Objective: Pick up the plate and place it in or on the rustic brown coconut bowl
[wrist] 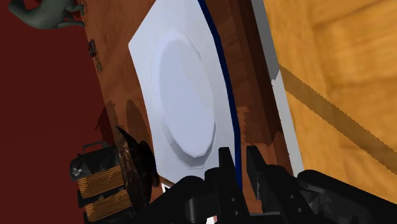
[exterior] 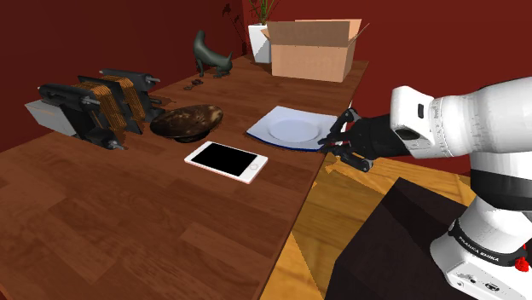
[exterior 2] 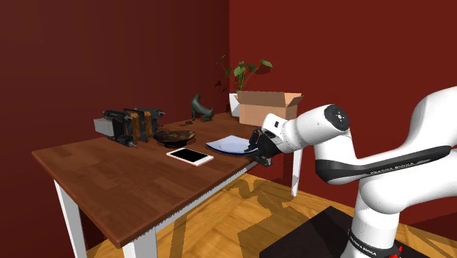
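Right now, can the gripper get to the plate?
Probably yes. The gripper sits right at the rim of the plate by the table edge, with nothing between them; the phone and bowl lie off to one side.

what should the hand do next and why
Probably close the hand on the plate. Its fingers straddle the plate's dark blue rim near the edge of the table with a sliver of gap showing, and the plate lies flat, so it does not look gripped yet.
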